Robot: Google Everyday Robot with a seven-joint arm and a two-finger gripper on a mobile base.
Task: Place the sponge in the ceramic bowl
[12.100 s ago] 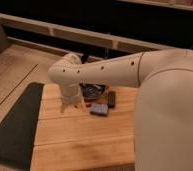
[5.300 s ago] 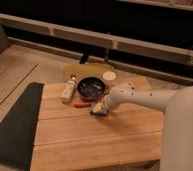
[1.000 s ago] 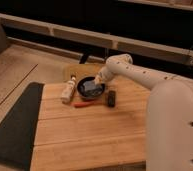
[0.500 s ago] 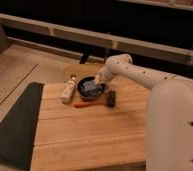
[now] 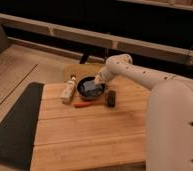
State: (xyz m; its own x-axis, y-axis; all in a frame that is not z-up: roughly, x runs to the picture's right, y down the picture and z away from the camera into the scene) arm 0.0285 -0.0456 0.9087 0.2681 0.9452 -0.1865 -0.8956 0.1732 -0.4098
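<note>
The ceramic bowl (image 5: 90,93), dark and glossy, stands on the far part of the wooden table (image 5: 85,135). The blue-grey sponge (image 5: 92,88) lies inside it, near the middle. My gripper (image 5: 99,79) hangs just above the bowl's far right rim. The white arm reaches in from the right. Whether the gripper still touches the sponge cannot be told.
A narrow black block (image 5: 111,98) lies just right of the bowl. A pale bottle (image 5: 68,89) lies on its left, and a thin red-orange stick (image 5: 84,104) in front. A dark mat (image 5: 15,125) borders the table's left side. My own white body fills the right.
Five seconds ago the gripper was low on the table in front of the bowl; it now sits over the bowl with the sponge inside. Over the last second nothing visibly moved.
</note>
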